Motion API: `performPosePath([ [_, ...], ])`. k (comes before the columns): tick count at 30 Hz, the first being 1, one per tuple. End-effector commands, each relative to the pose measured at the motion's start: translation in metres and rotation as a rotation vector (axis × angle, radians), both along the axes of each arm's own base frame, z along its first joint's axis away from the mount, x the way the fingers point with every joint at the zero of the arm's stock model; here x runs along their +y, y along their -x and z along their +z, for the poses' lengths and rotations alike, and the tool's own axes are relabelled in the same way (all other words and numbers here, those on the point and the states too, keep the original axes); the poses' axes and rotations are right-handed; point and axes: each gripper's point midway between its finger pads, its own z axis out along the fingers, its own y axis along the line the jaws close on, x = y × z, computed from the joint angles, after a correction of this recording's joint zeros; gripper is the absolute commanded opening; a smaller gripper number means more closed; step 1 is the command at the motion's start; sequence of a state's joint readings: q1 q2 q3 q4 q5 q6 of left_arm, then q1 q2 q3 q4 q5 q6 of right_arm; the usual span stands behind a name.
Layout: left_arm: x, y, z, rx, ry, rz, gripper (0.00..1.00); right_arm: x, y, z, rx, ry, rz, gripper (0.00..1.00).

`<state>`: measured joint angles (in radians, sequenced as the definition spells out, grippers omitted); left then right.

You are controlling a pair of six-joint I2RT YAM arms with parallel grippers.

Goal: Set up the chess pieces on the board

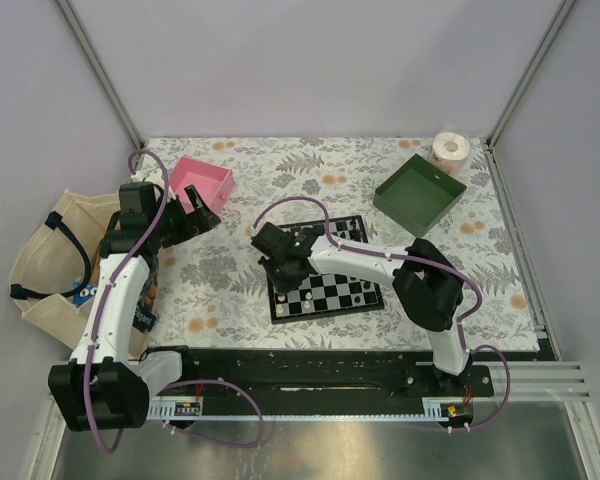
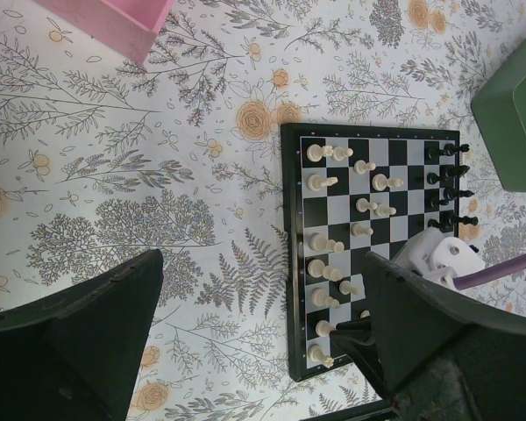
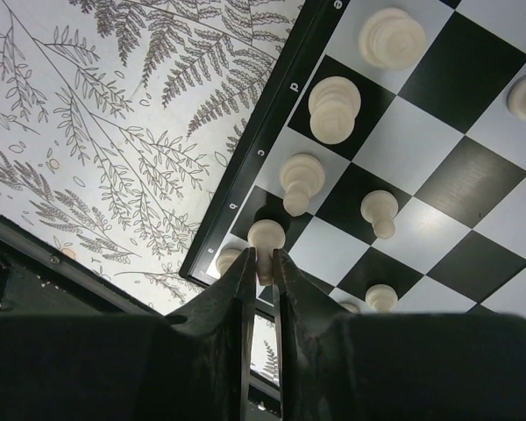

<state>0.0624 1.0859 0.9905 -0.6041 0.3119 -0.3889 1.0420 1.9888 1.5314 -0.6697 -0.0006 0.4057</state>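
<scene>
The board [image 1: 332, 303] lies in the middle of the flowered cloth. Several cream-white chess pieces [image 2: 320, 241] stand in two rows along one side, and black pieces [image 2: 447, 189] line the opposite side. My right gripper [image 3: 263, 259] is low over the board's near corner [image 3: 272, 114]. Its fingers are shut on the stem of a white piece [image 3: 266, 237] standing in the edge row, beside the corner piece [image 3: 228, 259]. In the top view that gripper [image 1: 283, 272] is over the board's left edge. My left gripper [image 1: 202, 218] hangs open above bare cloth [image 2: 259, 263], holding nothing.
A pink tray [image 1: 205, 180] stands at the back left, close to the left gripper. A green tray [image 1: 418, 192] sits at the back right, with a tape roll [image 1: 450, 148] behind it. A cloth bag [image 1: 50, 260] lies off the table's left edge.
</scene>
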Motion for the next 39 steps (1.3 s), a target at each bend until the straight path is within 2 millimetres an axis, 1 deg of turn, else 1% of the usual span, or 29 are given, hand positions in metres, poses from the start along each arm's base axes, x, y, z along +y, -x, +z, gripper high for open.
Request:
performPosePath([
  [1,-0.002,-0.004,0.011,-0.050,0.004,-0.023,0.99,0.010,-0.005,0.005,-0.033,-0.016,-0.011,0.22],
  [2,-0.002,-0.005,0.012,-0.051,0.005,-0.022,0.99,0.009,-0.005,0.005,-0.037,-0.014,-0.012,0.22],
  [4,-0.002,-0.004,0.011,-0.051,0.005,-0.021,0.99,0.010,-0.005,0.005,-0.038,-0.015,-0.008,0.27],
  [8,-0.002,-0.004,0.012,-0.054,0.002,-0.021,0.99,0.011,-0.002,0.008,-0.028,-0.026,0.000,0.32],
  [10,-0.002,-0.005,0.013,-0.057,0.003,-0.020,0.99,0.011,-0.003,0.013,-0.033,-0.035,0.002,0.33],
  [12,-0.002,-0.005,0.012,-0.054,0.004,-0.020,0.99,0.009,-0.004,0.022,-0.052,-0.046,0.000,0.35],
  [13,-0.002,-0.004,0.012,-0.054,0.004,-0.021,0.99,0.006,-0.006,0.027,-0.070,-0.044,-0.008,0.35],
  [16,-0.002,-0.005,0.012,-0.053,0.005,-0.022,0.99,-0.003,-0.012,0.045,-0.127,-0.051,-0.022,0.41],
  [18,-0.003,-0.005,0.013,-0.054,0.007,-0.025,0.99,-0.011,-0.016,0.056,-0.167,-0.046,-0.035,0.43],
  [21,-0.003,-0.005,0.013,-0.054,0.006,-0.024,0.99,-0.022,-0.027,0.075,-0.209,-0.069,-0.066,0.45],
  [25,-0.002,-0.005,0.012,-0.053,0.005,-0.022,0.99,-0.033,-0.046,0.090,-0.240,-0.099,-0.110,0.47],
  [28,-0.002,-0.004,0.014,-0.057,0.005,-0.022,0.99,-0.041,-0.065,0.090,-0.237,-0.097,-0.149,0.47],
  [32,-0.002,-0.004,0.014,-0.057,0.005,-0.022,0.99,-0.052,-0.091,0.078,-0.215,-0.075,-0.207,0.49],
  [34,-0.003,-0.004,0.014,-0.057,0.006,-0.024,0.99,-0.056,-0.101,0.072,-0.199,-0.068,-0.229,0.50],
  [39,-0.003,-0.005,0.013,-0.058,0.004,-0.025,0.99,-0.058,-0.118,0.057,-0.189,-0.044,-0.250,0.50],
])
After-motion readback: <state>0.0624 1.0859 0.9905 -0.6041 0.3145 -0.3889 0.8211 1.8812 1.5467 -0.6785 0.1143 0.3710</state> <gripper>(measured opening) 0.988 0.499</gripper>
